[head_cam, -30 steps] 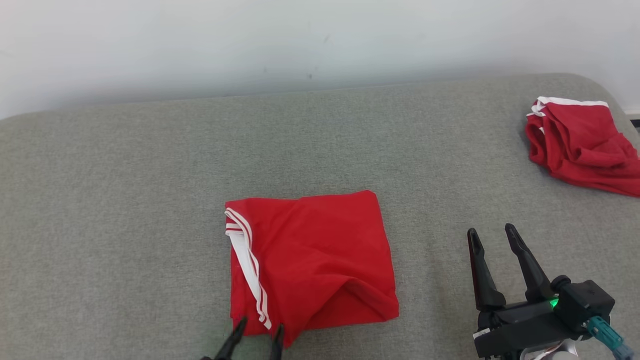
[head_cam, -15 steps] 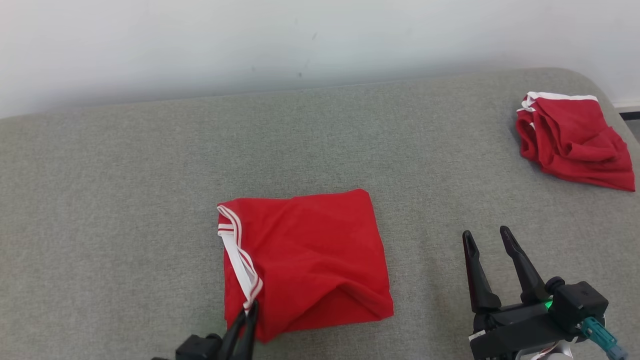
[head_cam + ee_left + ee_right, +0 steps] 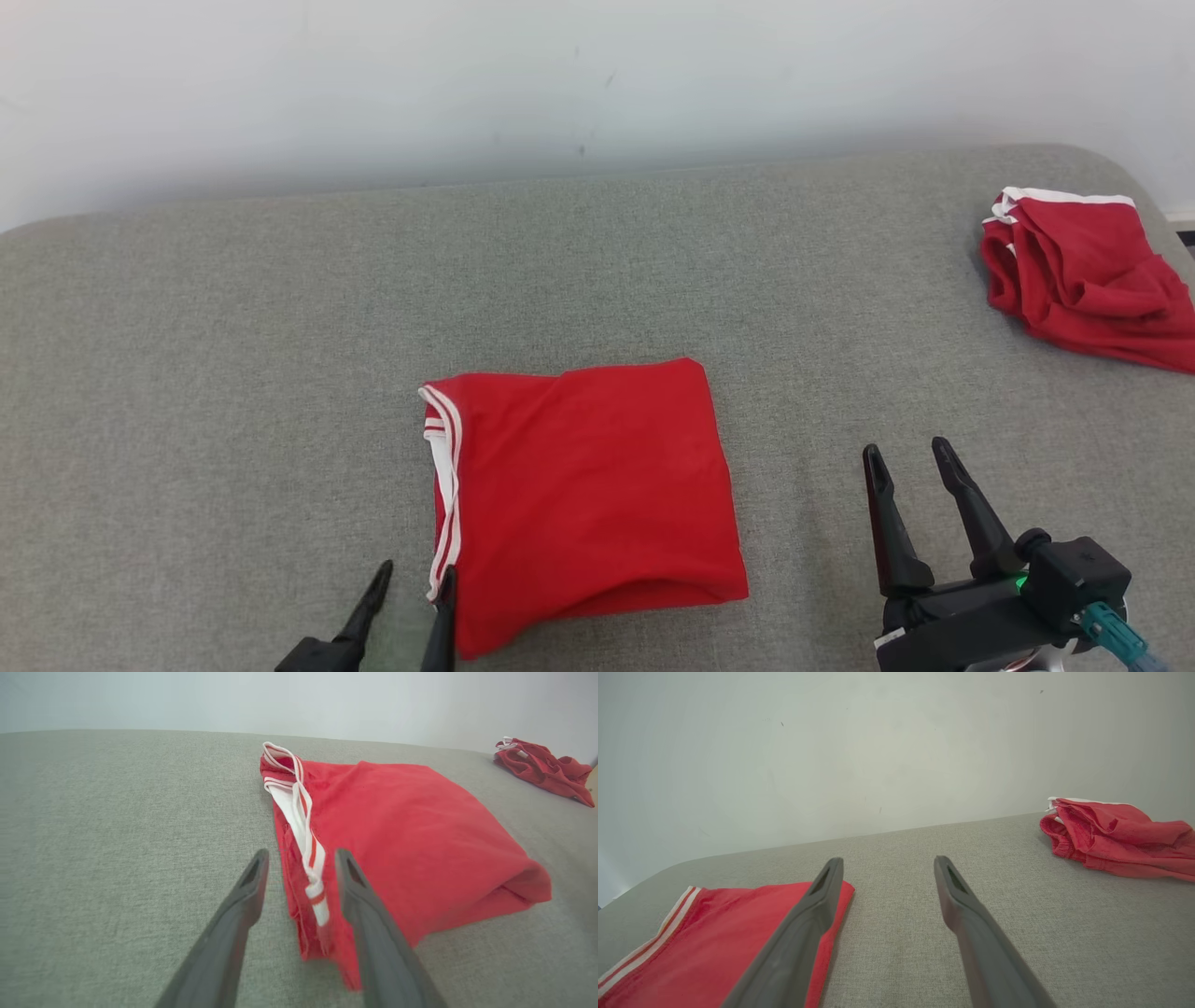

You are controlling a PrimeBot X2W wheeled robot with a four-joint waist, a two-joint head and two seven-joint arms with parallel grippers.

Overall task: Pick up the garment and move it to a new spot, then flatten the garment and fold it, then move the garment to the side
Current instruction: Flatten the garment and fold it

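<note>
- Two dark, long-fingered pincers show low in the head view, one on either side of the folded cloth.
- We see the garment (image 3: 588, 485), a red jersey with white-and-red striped trim, folded into a rough rectangle. It lies flat near the front middle of the grey cloth-covered desk (image 3: 233, 355).
- Its striped trim runs down the left edge, and the fold along the near right side bulges a little (image 3: 397, 830).
- Our left pincer (image 3: 413, 574) is partly open and holds nothing. In the left wrist view (image 3: 301, 851) its fingers stand on either side of the trim's near end. We cannot quite tell whether the inner finger touches the cloth.
- Our right pincer (image 3: 906, 448) is spread wide and empty, over bare desk just right of the garment (image 3: 714, 933).
- We see a bunched red cloth with a white edge band (image 3: 1083, 271) at the far right corner, well apart from the garment.
- Behind the desk rises a pale plain wall (image 3: 560, 75).
</note>
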